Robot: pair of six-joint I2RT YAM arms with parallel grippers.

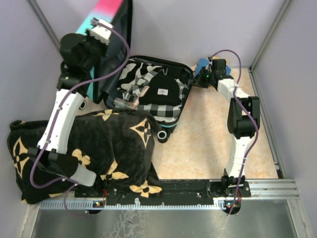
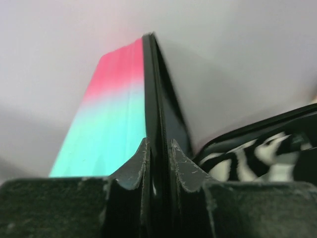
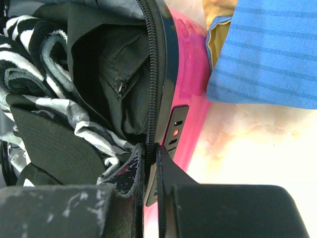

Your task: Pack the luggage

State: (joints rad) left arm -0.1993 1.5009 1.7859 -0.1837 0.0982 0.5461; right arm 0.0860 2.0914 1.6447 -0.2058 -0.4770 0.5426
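Open for packing: the luggage (image 1: 148, 94) lies at the table's far middle, stuffed with black-and-white clothes (image 1: 153, 101), its lid (image 1: 119, 25) standing nearly upright on the left. The left gripper (image 2: 158, 148) is clamped on the lid's free edge, which runs straight away from its fingers. The right gripper (image 3: 150, 151) pinches the base's zipper rim (image 3: 151, 74) opposite. Closing likely means the nearer left arm swinging the lid rightward and down over the 1 steadied base.
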